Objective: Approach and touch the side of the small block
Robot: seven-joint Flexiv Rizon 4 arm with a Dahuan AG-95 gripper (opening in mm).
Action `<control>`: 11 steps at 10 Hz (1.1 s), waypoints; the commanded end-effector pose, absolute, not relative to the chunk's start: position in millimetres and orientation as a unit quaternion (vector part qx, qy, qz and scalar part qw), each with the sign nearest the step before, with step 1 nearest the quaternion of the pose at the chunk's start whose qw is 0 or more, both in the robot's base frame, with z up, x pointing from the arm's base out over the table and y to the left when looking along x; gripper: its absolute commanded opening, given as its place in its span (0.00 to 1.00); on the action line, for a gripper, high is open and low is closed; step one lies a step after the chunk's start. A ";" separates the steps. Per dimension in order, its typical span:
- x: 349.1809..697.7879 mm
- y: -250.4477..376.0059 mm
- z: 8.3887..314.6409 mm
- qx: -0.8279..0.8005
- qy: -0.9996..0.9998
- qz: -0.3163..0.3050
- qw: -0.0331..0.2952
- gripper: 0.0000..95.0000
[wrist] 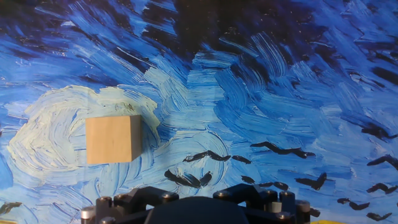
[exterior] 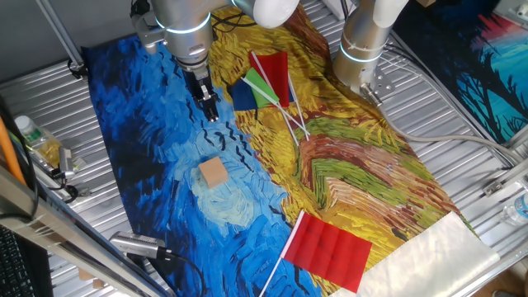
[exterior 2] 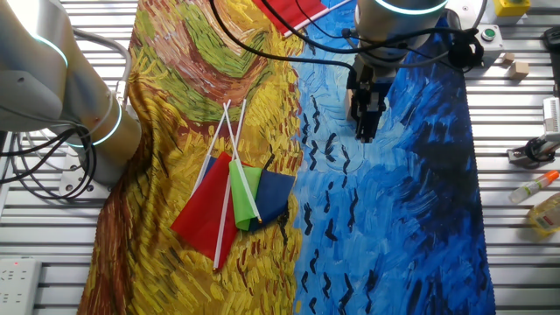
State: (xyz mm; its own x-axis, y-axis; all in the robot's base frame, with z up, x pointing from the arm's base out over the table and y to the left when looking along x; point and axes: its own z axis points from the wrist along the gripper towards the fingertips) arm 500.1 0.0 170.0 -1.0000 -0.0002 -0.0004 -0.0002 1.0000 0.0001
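The small block (exterior: 213, 173) is a plain light-tan wooden cube that lies on the blue part of the painted cloth. In the hand view it (wrist: 113, 139) sits left of centre, its darker side facing right. My gripper (exterior: 211, 109) hangs above the cloth, apart from the block and well short of it on the far side. Its fingers stand wide apart and hold nothing. It also shows in the other fixed view (exterior 2: 366, 129), where the block is hidden. In the hand view only the hand's dark body (wrist: 199, 208) shows at the bottom edge.
A bundle of red, green and blue flags (exterior: 268, 82) on white sticks lies on the yellow part of the cloth. A single red flag (exterior: 330, 252) lies near the front. A second arm's base (exterior: 363, 49) stands at the back. A bottle (exterior: 29, 132) and clutter sit at the left.
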 end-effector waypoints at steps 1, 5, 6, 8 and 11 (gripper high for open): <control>500.0 0.0 170.0 -0.059 0.998 -0.022 0.003 0.00; 500.0 0.0 170.1 -0.057 0.998 -0.023 0.003 0.00; 500.0 0.0 170.1 -0.057 0.998 -0.023 0.003 0.00; 500.0 0.0 170.1 -0.057 0.998 -0.023 0.003 0.00; 500.0 0.1 170.2 -0.058 0.998 -0.023 0.002 0.00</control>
State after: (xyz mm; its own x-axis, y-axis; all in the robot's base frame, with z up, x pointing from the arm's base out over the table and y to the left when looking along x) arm 499.8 0.1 170.3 -0.9933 -0.1152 -0.0026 -0.1150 0.9923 -0.0460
